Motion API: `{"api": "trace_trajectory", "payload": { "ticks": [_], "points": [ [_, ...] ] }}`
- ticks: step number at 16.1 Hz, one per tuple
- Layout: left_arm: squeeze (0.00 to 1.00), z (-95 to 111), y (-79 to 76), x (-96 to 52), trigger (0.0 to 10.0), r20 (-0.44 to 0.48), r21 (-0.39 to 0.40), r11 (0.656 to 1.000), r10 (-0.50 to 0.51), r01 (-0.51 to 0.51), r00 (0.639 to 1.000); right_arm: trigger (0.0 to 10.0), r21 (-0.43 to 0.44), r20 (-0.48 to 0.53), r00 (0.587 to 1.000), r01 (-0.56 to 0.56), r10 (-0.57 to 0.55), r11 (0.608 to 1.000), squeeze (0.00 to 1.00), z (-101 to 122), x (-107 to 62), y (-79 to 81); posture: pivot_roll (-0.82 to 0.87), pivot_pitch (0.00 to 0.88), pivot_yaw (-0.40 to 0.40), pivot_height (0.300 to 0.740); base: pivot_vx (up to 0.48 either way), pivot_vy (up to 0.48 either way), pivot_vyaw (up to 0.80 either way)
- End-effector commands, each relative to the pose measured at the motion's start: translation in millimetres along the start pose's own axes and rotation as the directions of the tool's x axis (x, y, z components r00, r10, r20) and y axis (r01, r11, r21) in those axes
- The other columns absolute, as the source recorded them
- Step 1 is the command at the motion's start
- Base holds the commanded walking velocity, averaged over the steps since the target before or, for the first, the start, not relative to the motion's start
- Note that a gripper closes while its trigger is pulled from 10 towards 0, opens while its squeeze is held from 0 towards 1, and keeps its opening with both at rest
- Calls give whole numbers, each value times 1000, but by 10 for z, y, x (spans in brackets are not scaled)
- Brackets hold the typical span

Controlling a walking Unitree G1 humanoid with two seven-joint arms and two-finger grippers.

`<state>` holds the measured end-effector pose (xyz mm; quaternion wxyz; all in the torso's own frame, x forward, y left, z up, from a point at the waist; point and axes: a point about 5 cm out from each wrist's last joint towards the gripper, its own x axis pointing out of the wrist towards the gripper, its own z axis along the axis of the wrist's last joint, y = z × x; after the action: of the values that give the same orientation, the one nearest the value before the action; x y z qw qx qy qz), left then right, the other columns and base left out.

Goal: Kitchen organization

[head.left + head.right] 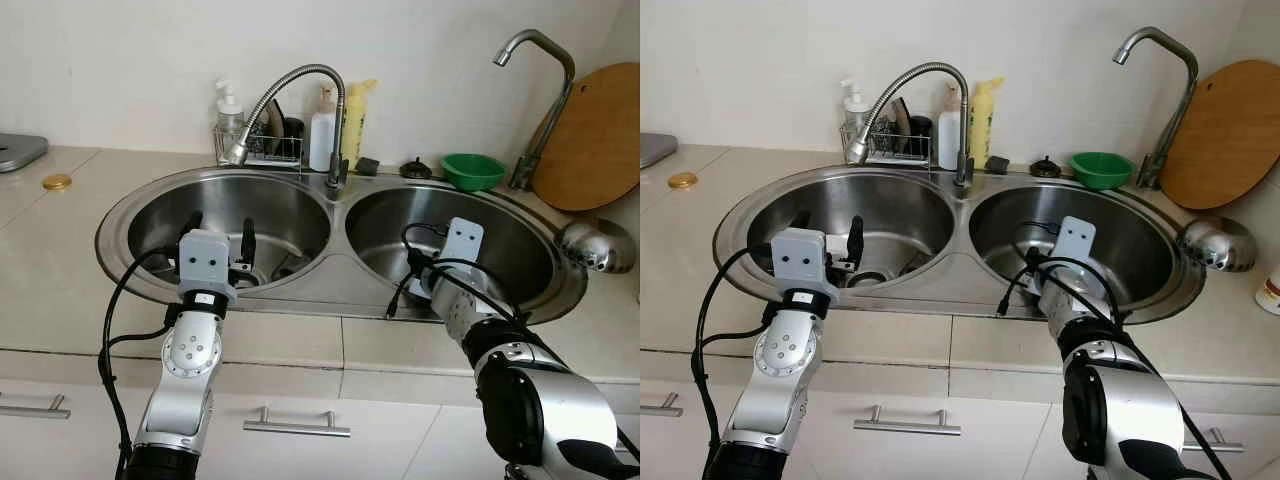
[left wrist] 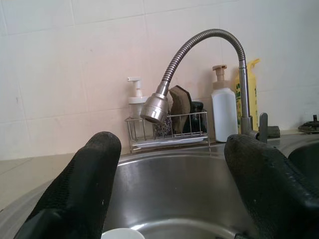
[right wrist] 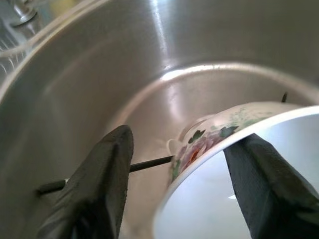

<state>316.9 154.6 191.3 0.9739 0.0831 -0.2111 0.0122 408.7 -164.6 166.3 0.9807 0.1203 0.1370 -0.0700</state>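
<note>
A double stainless sink [image 1: 340,272] lies before me. My left gripper [image 2: 173,142] is held open above the left basin [image 1: 290,215], facing the flexible spray faucet [image 2: 155,107]; a white rounded rim [image 2: 122,233] shows just below its fingers. My right gripper [image 3: 185,139] is down in the right basin [image 1: 520,245], behind its wrist mount [image 1: 462,240] in the eye views. It stands open astride the rim of a white bowl with a flower pattern [image 3: 199,145]: one finger [image 3: 264,189] is on the inner side, and the other finger [image 3: 99,189] is apart from the outer wall.
Behind the sink stand a wire rack with a soap pump [image 1: 232,118], a white bottle [image 1: 322,130] and a yellow bottle [image 1: 355,120]. A green bowl [image 1: 473,170], a second tap [image 1: 545,95], a round wooden board [image 1: 595,135] and a steel ladle [image 1: 598,246] are at the right. A gold lid [image 1: 57,182] lies on the left counter.
</note>
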Motion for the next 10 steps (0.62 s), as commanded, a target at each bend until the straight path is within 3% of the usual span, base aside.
{"api": "trace_trajectory", "payload": {
  "ticks": [1, 5, 7, 8, 9, 10],
  "points": [
    [0, -28, -14, -12, 10000, -15, 4, 1000, -12, 12, 1000, 10000, -128, 21, 1000, -2, 4, 992, 1000, 128, 0, 16, 77, 0, -49, 740, 0, 0, 0],
    [0, -40, -22, -13, 10000, -20, 4, 1000, -15, 15, 1000, 10000, -267, -47, 999, 7, -20, 964, 1000, 11, -1, -4, 75, 0, -50, 740, 0, 0, 0],
    [0, -42, -23, -13, 10000, -22, 5, 1000, -15, 15, 1000, 10000, -316, -77, 997, -43, 20, 948, 1000, -42, -5, 31, 74, 0, -50, 740, 0, 0, 0],
    [0, -44, -23, -14, 10000, -23, 5, 1000, -15, 15, 1000, 10000, -369, -116, 989, -131, 94, 920, 1000, -110, -15, 112, 74, 0, -50, 740, 0, 0, 0],
    [0, -45, -22, -13, 10000, -24, 6, 1000, -15, 15, 1000, 10000, -407, -129, 983, -172, 131, 897, 541, -135, -22, 158, 74, 0, -50, 740, 0, 0, 0],
    [0, -45, -22, -13, 10000, -24, 6, 1000, -14, 14, 1000, 10000, -472, -132, 977, -211, 168, 856, 0, -155, -29, 188, 74, 0, -50, 740, 0, 0, 0]
  ]
}}
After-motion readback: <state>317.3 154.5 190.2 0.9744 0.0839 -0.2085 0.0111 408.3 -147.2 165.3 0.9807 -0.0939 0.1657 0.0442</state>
